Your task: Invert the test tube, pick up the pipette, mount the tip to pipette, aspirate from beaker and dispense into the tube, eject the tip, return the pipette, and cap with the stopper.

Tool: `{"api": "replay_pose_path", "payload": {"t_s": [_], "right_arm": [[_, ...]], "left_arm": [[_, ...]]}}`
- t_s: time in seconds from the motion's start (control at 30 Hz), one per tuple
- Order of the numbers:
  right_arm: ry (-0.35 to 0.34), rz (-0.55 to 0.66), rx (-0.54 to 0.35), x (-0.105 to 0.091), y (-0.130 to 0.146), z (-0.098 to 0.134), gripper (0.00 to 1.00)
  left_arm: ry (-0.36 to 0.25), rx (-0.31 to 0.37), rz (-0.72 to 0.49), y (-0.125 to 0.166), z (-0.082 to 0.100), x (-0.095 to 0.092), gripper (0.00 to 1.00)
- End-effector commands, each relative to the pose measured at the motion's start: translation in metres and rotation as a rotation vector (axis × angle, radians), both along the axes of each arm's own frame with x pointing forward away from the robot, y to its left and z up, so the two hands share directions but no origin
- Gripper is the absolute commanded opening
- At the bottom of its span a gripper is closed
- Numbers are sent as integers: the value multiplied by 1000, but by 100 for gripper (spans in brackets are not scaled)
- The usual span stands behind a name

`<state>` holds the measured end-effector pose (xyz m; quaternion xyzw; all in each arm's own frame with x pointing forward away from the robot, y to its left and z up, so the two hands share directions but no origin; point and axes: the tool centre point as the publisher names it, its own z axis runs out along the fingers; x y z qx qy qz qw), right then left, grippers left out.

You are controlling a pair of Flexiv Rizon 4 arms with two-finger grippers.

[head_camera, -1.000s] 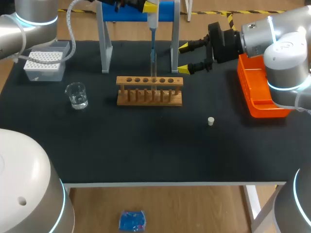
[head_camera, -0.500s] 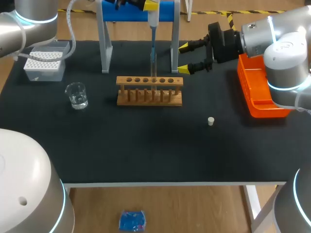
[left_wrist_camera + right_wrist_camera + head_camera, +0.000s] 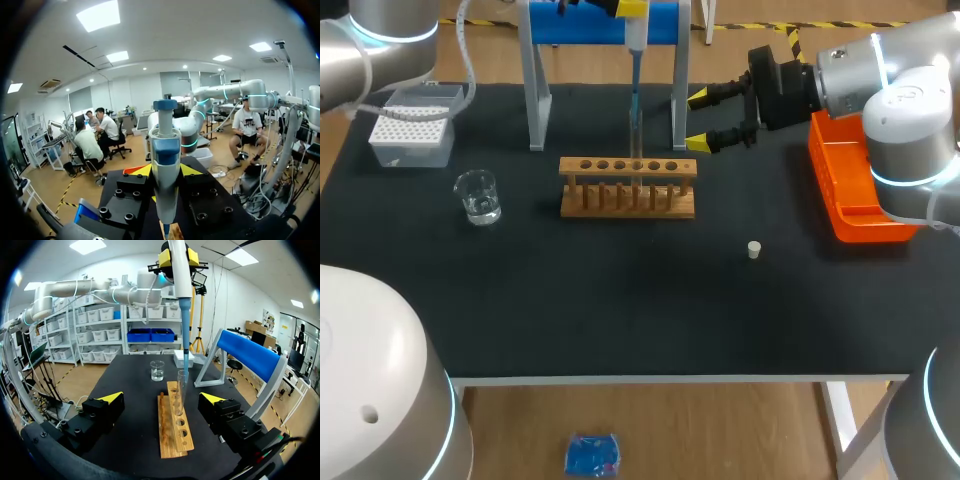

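My left gripper (image 3: 631, 8) at the far edge of the table is shut on the white-and-blue pipette (image 3: 634, 42); its fingers clamp the pipette (image 3: 165, 160) from both sides. The blue tip (image 3: 634, 100) points down into a clear test tube (image 3: 636, 140) standing upright in the wooden rack (image 3: 628, 186). In the right wrist view the tip (image 3: 185, 342) hangs in the mouth of the tube (image 3: 180, 390). My right gripper (image 3: 699, 120) stands open just right of the rack, nothing between its fingers. A beaker (image 3: 478, 196) with liquid sits left of the rack. The small white stopper (image 3: 754, 249) lies at front right.
A white tip box (image 3: 412, 128) sits at the far left corner. A blue-topped stand (image 3: 605, 25) straddles the area behind the rack. An orange bin (image 3: 848, 185) lies under my right arm at the right edge.
My left gripper with the pipette has edged slightly upward. The right arm has kept still.
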<state>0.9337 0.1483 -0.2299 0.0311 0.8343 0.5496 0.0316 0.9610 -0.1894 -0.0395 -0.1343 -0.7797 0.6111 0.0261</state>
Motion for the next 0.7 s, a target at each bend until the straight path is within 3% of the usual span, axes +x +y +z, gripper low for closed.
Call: {"api": "replay_pose_path", "payload": {"t_s": [0.03, 0.7], "right_arm": [[0, 1, 0, 0, 0, 0, 100], [0, 1, 0, 0, 0, 0, 100]], "left_arm": [[-2, 6, 6, -1, 4, -3, 0], [-11, 24, 11, -5, 15, -7, 0]]}}
